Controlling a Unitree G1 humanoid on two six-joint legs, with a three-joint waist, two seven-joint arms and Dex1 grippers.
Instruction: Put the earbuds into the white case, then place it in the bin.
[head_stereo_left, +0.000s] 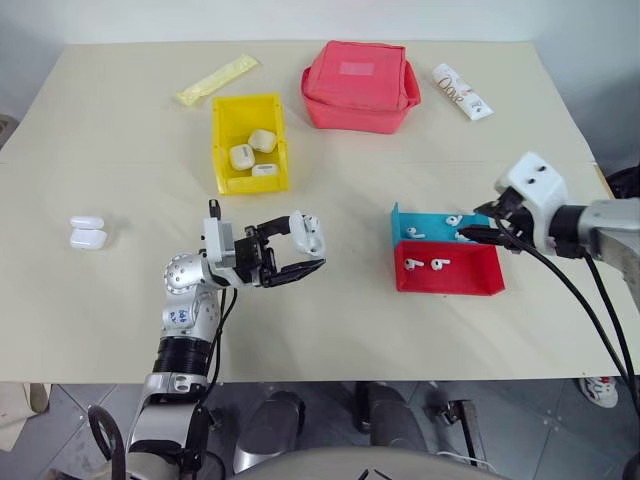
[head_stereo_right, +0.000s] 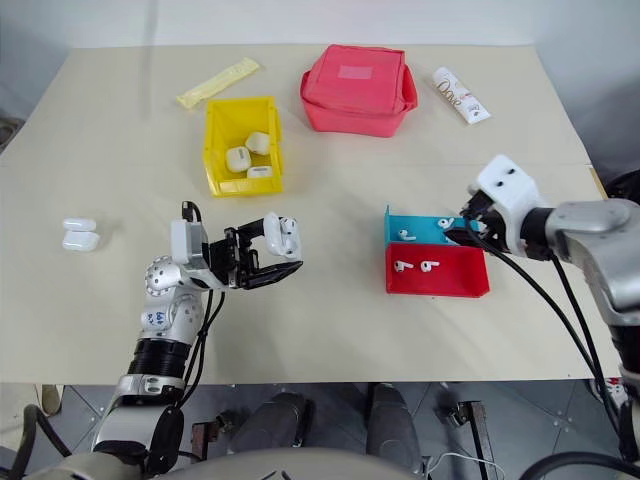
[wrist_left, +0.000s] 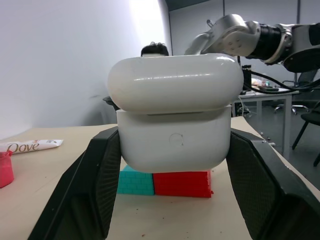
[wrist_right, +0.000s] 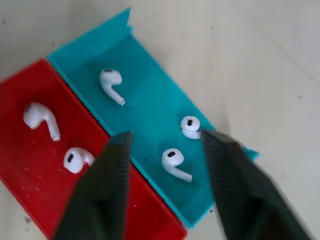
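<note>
In the blue tray (wrist_right: 150, 100) three earbuds (wrist_right: 175, 162) — right hand (wrist_right: 165, 165) agape, empty; left hand (head_stereo_left: 300, 250) clamping white case (head_stereo_left: 311, 233).

This looks like a robotics lab or test room set up inside an office-type space. A plain cream table (head_stereo_left: 100, 300) stands against bare white walls, and small sorting props are laid out on it: a yellow bin (head_stereo_left: 225, 170) toward the far edge, a blue tray (head_stereo_left: 400, 222) and a red tray (head_stereo_left: 480, 285) side by side toward the right edge. The left wrist view looks past the table to a grey panelled wall, a desk (wrist_left: 270, 92) with cables on it, and rolling office chairs (wrist_left: 312, 120) on a bare floor.
</note>
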